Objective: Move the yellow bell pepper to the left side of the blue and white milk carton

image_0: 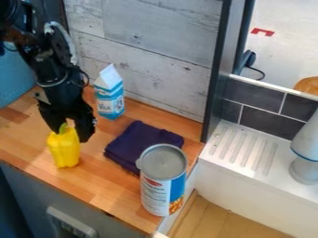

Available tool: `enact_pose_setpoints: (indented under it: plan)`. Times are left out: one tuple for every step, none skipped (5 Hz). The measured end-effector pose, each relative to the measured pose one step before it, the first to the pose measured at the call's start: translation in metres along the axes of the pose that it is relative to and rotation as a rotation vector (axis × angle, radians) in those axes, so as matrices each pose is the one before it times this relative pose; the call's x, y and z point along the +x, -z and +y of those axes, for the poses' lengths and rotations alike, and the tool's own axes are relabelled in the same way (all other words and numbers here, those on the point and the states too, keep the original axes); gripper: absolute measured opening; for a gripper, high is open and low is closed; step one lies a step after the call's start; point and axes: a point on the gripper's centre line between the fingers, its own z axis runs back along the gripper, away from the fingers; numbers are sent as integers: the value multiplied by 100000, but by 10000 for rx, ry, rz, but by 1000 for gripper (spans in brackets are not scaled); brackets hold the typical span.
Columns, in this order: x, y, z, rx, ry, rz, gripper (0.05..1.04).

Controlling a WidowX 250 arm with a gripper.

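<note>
The black gripper [67,130] hangs over the left part of the wooden counter, at the top of a yellow bell pepper [64,149]. The pepper is upright with its green stem up between the two sides of the gripper; whether it is gripped or rests on the counter I cannot tell. Behind and to the right stands a blue and white milk carton [110,98]. A folded dark purple cloth [142,144] lies right of the pepper. In front of the cloth, a large can [162,180] with a grey lid stands near the counter's right edge.
A white and grey wall panel [142,51] rises behind the wooden counter [93,186]. At the right, past a dark upright post [217,69], are a white ridged sink ledge [242,151] and a pale grey object with a blue line [305,153].
</note>
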Motion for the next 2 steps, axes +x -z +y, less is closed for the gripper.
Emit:
enact_pose_setpoints:
  plan:
    - [-296,174,865,-11,-288,-59,623]
    - [9,-32,81,-5,-40,-6,370]
